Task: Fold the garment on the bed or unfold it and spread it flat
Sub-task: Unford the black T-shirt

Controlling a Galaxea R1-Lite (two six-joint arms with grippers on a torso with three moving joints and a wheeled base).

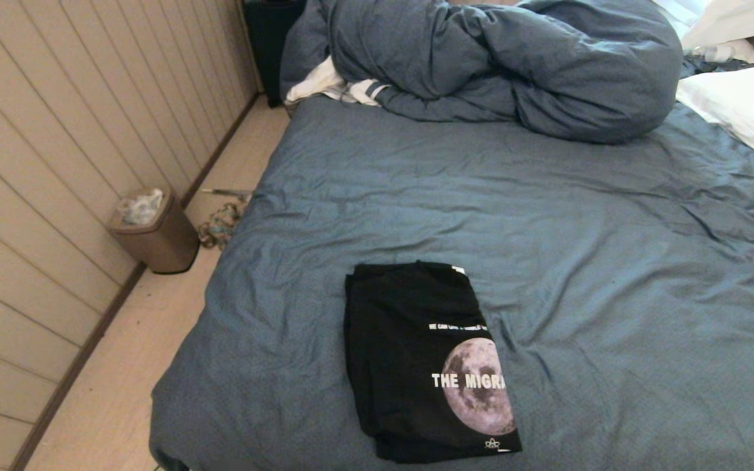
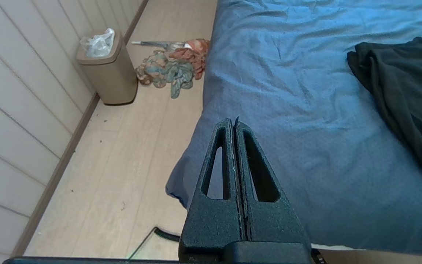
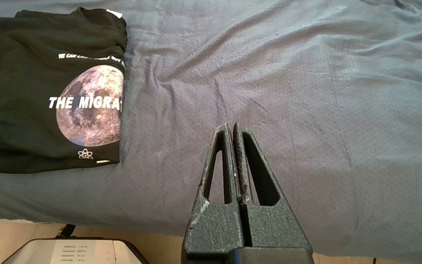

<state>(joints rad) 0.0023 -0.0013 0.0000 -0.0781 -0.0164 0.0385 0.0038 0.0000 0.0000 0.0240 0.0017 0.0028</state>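
Left tool [image 2: 234, 126] pressed together, holding nothing, hanging over the bed's [image 1: 547, 216] near left corner, apart from the sheet. Right tool [image 3: 232, 128] likewise pressed together, empty, poised above bare sheet by the near edge, to the right of the shirt [image 1: 423, 363]. Neither tool visible from the head.

Shirt folded into a neat rectangle near the near edge, somewhat left of the middle, moon print and white lettering facing up, folded edge cutting the print on its right side. Duvet [image 1: 482, 59] bunched along the far edge, striped cloth [image 1: 324, 85] peeking out at its left end, white pillow [image 1: 743, 111] at the far right.

On the floor by the wall, brown bin [image 1: 158, 229] holding a crumpled clear bag [image 1: 141, 206]; patterned cloth [image 2: 174, 66] heaped between bin and bed.
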